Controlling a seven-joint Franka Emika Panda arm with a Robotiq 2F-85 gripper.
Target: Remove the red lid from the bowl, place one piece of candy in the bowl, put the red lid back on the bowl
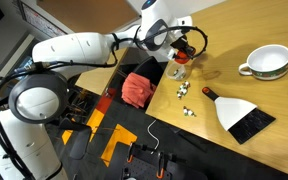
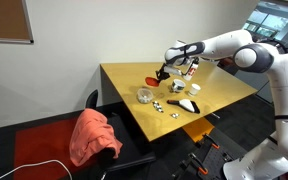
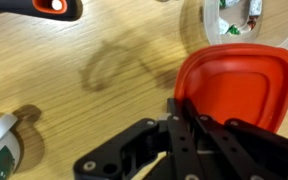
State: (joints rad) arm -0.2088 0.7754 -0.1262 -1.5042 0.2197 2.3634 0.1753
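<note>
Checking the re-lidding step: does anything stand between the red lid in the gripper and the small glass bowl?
Nothing visible does. The gripper holds the red lid by its edge, close to the bowl. In an exterior view only bare table shows between them. The loose candies lie on the bowl's opposite side.

The arm (image 1: 84,48) is built of glossy white rounded shells joined by black rings. A broad round white cap (image 1: 34,100) with a dark rim closes one joint. In the wrist view the jaws are matte black, flat linkage bars with small round pin holes.
</note>
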